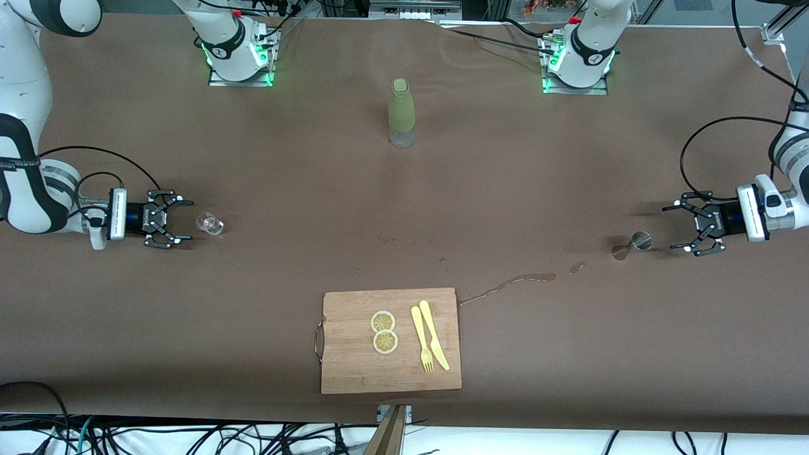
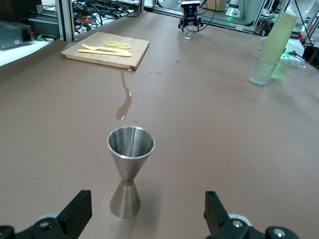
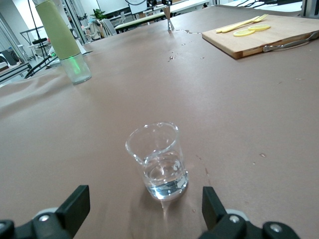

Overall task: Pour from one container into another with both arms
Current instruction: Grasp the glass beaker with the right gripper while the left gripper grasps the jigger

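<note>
Front view shows us both grippers wide and empty: our right gripper sits just beside the glass at its end of the table, our left gripper near the jigger, a spill between jigger and board.

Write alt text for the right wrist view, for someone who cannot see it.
A small clear glass tumbler holding a little water stands upright on the brown table, in front of the right gripper, whose black fingers are open and apart from it. Also on the table are a pale green bottle with a clear base and a wooden cutting board with lemon slices.
</note>
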`<action>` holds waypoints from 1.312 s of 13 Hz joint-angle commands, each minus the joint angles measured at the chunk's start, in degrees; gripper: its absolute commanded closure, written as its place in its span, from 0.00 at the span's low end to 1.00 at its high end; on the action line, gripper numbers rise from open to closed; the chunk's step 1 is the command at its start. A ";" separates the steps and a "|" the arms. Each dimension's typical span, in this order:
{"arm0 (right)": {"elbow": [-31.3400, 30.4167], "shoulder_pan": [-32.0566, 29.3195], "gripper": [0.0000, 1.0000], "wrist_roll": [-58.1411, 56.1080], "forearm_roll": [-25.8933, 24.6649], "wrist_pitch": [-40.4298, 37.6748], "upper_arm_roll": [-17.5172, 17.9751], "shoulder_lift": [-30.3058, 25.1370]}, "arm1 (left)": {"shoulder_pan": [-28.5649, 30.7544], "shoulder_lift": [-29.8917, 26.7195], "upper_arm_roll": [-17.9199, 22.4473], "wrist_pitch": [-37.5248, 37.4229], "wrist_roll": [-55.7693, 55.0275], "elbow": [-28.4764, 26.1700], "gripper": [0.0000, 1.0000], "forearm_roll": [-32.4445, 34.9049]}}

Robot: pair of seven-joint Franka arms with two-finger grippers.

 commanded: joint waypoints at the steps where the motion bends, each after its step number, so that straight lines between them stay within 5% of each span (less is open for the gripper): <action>1: 1.03 0.22 0.00 -1.38 1.68 -0.58 0.65 1.28 | -0.52 2.45 -0.03 1.62 3.07 1.77 0.00 -3.34; 9: 1.12 3.12 0.03 -3.84 3.53 -0.49 0.65 2.25 | -5.18 8.16 -0.03 3.39 9.92 1.77 0.00 -10.81; 12: 1.12 3.21 0.24 -3.93 3.53 -0.49 0.65 2.33 | -5.62 9.74 -0.03 2.95 12.13 1.85 0.00 -12.14; 14: 1.12 3.65 0.53 -3.84 3.44 -0.49 0.65 2.25 | -5.62 10.01 -0.03 2.95 14.05 1.77 0.00 -13.01; 17: 1.47 4.18 0.75 -3.14 3.44 -0.49 0.56 2.25 | -5.79 10.45 -0.11 2.60 14.15 1.85 0.06 -13.37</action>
